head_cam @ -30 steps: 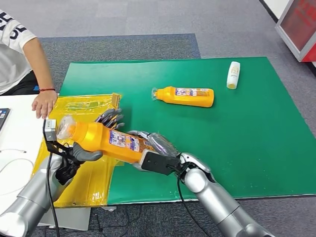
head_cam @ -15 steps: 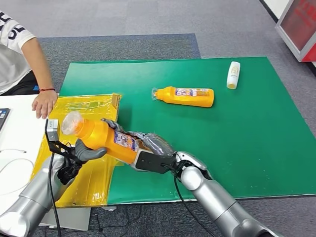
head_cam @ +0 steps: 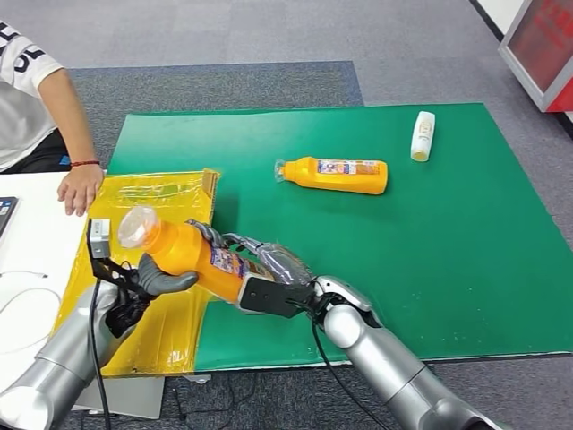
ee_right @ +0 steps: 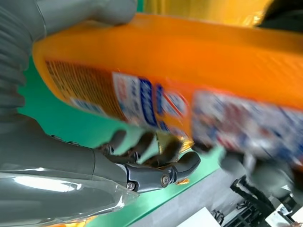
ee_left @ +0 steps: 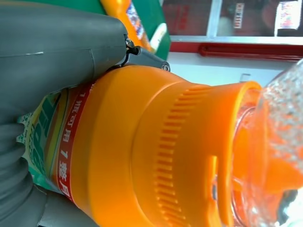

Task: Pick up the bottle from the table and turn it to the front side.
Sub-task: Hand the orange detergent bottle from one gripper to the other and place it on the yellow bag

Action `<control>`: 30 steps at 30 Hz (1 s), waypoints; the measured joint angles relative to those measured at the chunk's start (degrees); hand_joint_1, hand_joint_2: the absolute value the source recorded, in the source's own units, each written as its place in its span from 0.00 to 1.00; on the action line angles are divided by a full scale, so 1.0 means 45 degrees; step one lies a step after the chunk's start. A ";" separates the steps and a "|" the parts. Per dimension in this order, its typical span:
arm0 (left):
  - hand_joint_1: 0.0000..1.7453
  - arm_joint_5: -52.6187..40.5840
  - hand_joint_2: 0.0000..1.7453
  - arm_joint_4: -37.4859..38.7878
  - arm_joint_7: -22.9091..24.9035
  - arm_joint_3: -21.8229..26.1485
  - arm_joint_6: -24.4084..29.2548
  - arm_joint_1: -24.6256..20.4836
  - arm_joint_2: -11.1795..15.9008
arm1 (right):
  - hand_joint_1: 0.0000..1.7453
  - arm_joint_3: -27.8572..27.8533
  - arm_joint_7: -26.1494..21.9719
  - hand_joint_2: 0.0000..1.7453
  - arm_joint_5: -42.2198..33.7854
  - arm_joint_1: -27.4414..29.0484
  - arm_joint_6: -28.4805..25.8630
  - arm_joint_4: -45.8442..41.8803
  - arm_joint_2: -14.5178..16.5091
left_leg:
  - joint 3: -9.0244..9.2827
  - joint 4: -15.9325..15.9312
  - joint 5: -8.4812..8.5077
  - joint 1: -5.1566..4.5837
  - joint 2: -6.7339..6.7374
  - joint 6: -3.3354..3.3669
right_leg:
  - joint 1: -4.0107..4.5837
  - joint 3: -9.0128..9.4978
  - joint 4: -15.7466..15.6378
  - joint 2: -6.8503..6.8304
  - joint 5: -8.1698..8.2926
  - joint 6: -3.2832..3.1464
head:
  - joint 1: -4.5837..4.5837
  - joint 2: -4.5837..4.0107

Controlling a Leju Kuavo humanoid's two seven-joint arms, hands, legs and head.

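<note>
An orange bottle (head_cam: 185,251) with a clear cap cover and a printed label hangs tilted above the seam between the yellow bag and the green mat (head_cam: 439,251), cap end raised toward the left. My left hand (head_cam: 145,279) grips it below the cap, thumb laid over the shoulder (ee_left: 53,42). My right hand (head_cam: 277,269) holds the base end, with its fingers (ee_right: 157,151) curled under the labelled body (ee_right: 178,61). The ribbed orange cap (ee_left: 178,151) sits close to the left wrist camera.
A second orange bottle (head_cam: 336,175) lies on its side mid-mat, and a small white bottle (head_cam: 423,136) lies at the far right. A yellow plastic bag (head_cam: 162,331) covers the mat's left end. A person's hand (head_cam: 80,188) rests on the white table (head_cam: 27,260).
The held bottle's cap end has risen and swung right, so the bottle stands steeper. My left fingers, earlier spread behind it, now lie wrapped around it. My right hand has shifted slightly left.
</note>
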 joint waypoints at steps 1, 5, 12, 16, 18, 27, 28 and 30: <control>1.00 -0.0107 1.00 -0.0001 -0.0012 -0.0006 0.0055 0.0053 0.0007 | 0.00 -0.0030 -0.0011 1.00 -0.0170 0.0005 0.0040 0.0001 0.0007 | 0.0000 0.0000 0.0000 0.0000 0.0000 0.0000 | 0.0000 -0.0001 0.0000 0.0000 0.0000 0.0000 | 0.0000 0.0000; 1.00 -0.0543 1.00 -0.0061 -0.0138 -0.0023 0.0266 0.0229 0.0090 | 0.00 -0.0311 -0.0087 1.00 -0.0841 0.0034 0.0272 0.0007 0.0018 | -0.0001 0.0000 0.0000 0.0000 0.0001 0.0000 | 0.0000 -0.0003 0.0000 0.0001 0.0000 0.0000 | 0.0001 0.0000; 1.00 -0.1188 1.00 -0.0292 -0.0382 -0.0098 0.0524 0.0333 0.0302 | 0.00 -0.0925 -0.0193 1.00 -0.2175 0.0119 0.1022 0.0132 0.0047 | -0.0001 0.0000 0.0000 0.0000 0.0001 0.0000 | 0.0000 -0.0002 0.0000 0.0000 0.0000 0.0000 | 0.0001 0.0000; 1.00 -0.1809 1.00 -0.0413 -0.0483 -0.0199 0.0816 0.0352 0.0469 | 0.00 -0.1290 -0.0230 1.00 -0.2919 0.0206 0.1402 0.0267 0.0047 | 0.0000 0.0000 0.0000 0.0000 0.0001 0.0000 | 0.0000 -0.0002 0.0000 0.0000 0.0000 0.0000 | 0.0000 -0.0001; 1.00 -0.2159 1.00 -0.0447 -0.0516 -0.0285 0.0988 0.0352 0.0568 | 0.00 -0.1461 -0.0248 1.00 -0.3237 0.0229 0.1569 0.0367 0.0047 | 0.0000 0.0000 0.0001 0.0000 0.0001 -0.0001 | 0.0000 -0.0003 0.0000 0.0000 0.0000 0.0000 | 0.0001 -0.0001; 1.00 -0.5322 1.00 -0.0491 0.1038 -0.1173 0.3479 -0.0517 0.1270 | 0.00 -0.2148 -0.0315 1.00 -0.4041 0.0339 0.1699 0.0803 0.0047 | 0.0003 0.0000 0.0011 0.0001 0.0000 -0.0007 | 0.0001 -0.0008 0.0000 -0.0002 0.0006 -0.0005 | 0.0000 -0.0001; 1.00 -0.5663 1.00 -0.0491 0.1327 -0.1351 0.3782 -0.0773 0.1333 | 0.00 -0.2239 -0.0312 1.00 -0.4070 0.0375 0.1669 0.0818 0.0046 | 0.0004 0.0000 0.0012 0.0001 -0.0001 -0.0007 | 0.0001 -0.0004 0.0000 -0.0002 0.0009 -0.0007 | 0.0000 -0.0001; 1.00 -0.6258 1.00 -0.0491 0.1892 -0.1719 0.4191 -0.1257 0.1426 | 0.00 -0.2425 -0.0279 1.00 -0.4111 0.0448 0.1610 0.0832 0.0044 | 0.0007 0.0000 0.0015 0.0001 0.0000 -0.0009 | 0.0001 0.0000 0.0000 -0.0001 0.0014 -0.0012 | 0.0000 0.0000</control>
